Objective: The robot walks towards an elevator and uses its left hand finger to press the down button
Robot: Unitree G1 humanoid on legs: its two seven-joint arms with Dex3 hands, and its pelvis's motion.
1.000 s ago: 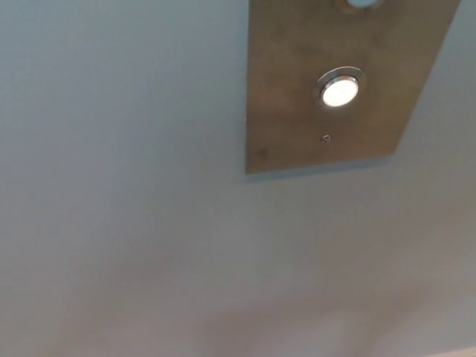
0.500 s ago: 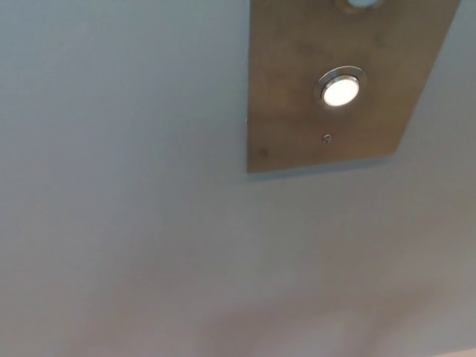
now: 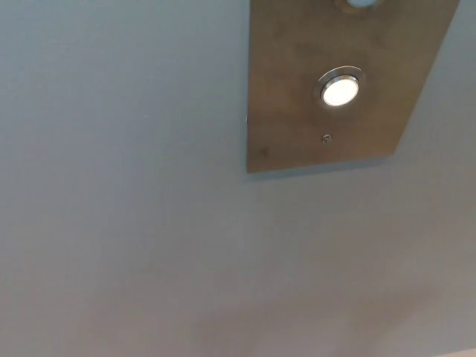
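"Head view: where's the down button (image 3: 340, 89)?"

"Upper right of the frame, lit, on the metal panel (image 3: 290, 111). I take it for the lower one, under the upper button (image 3: 361, 3) cut off at the top edge."

"And the hands?"

"Neither the left hand nor the right hand shows, only bare wall (image 3: 119, 193), so pose and fingers I cannot tell."

"How to press well?"

"Bring the left hand up from the lower left, one finger out, square to the lit disc, clear of the rim."
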